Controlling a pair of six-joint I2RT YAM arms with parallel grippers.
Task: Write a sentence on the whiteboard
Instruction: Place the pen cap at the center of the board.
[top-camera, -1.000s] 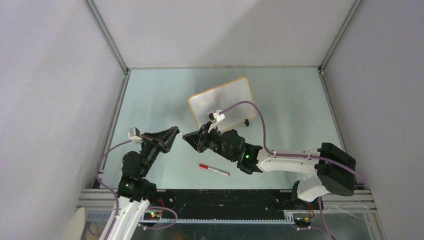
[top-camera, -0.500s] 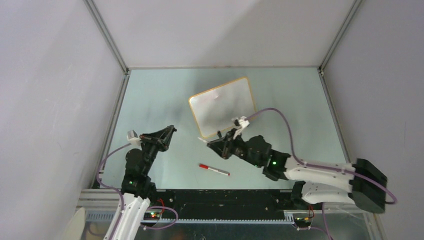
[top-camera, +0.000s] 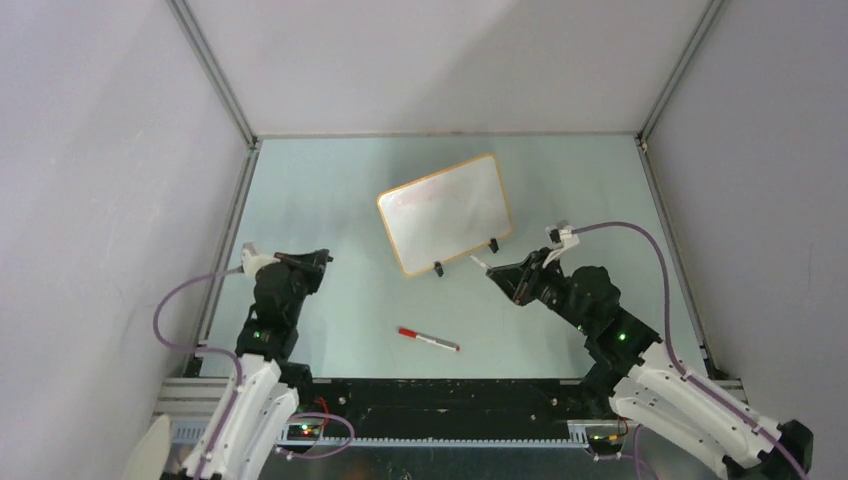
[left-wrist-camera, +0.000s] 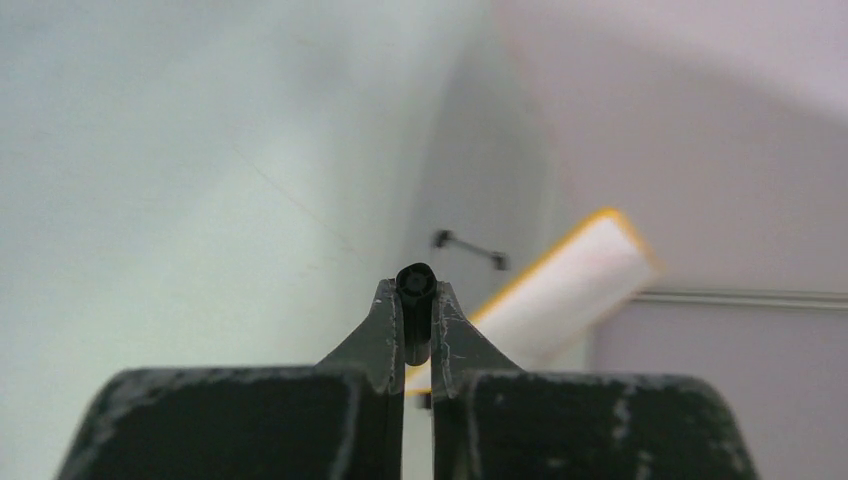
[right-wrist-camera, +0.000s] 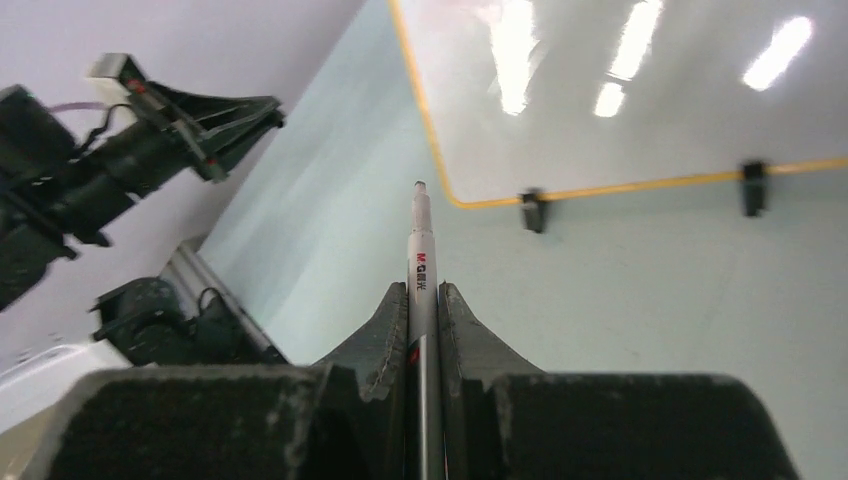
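Toward the middle of the worktop, somewhat nearer the far edge, sits the whiteboard, its long axis skewed so that the right end lies farther back. No writing shows on its glossy face, only glare. Your right gripper is clamped on a white marker. The marker's long axis aims its tip at the board's near frame edge, close to it yet apart. The board therefore lies ahead and slightly left of that tip. Your left gripper, by the left edge, pinches what appears to be a small black cap, well apart from the board. By this layout, the right arm is the nearer one, and it needs only a short advance onto the white face. A red pen lies toward the near edge.
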